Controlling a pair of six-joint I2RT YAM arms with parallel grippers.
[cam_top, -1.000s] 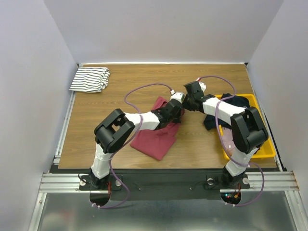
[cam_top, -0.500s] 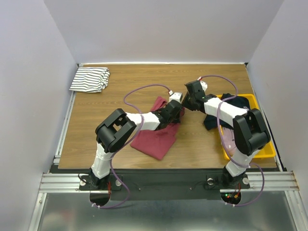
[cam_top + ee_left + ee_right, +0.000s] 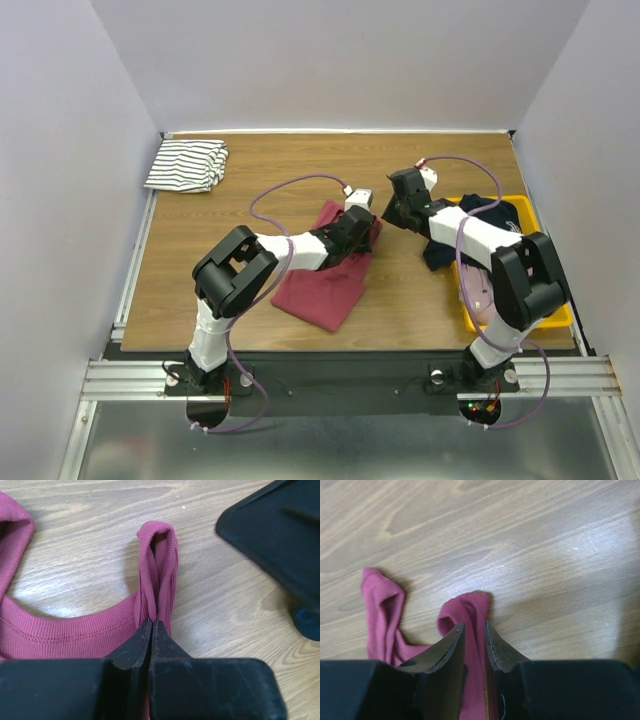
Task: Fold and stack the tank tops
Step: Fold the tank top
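- In the overhead view the left arm [image 3: 300, 250] covers the middle of the dark red ribbed cloth tank top [image 3: 325, 290].
- In the left wrist view the left gripper [image 3: 151, 626] hides the lower cloth, and the left edge cuts the neckline.
- A black shape [image 3: 280, 535] at the right is blurred and cut off.
- One strap disappears between the parted jaws of the right gripper [image 3: 474, 630]; whether they touch it, I cannot tell.
- The right arm [image 3: 470, 228] hides part of the yellow plastic tray [image 3: 558, 320] and of a dark cloth [image 3: 438, 255].
- A pale thing [image 3: 481, 298] inside is too small to name.
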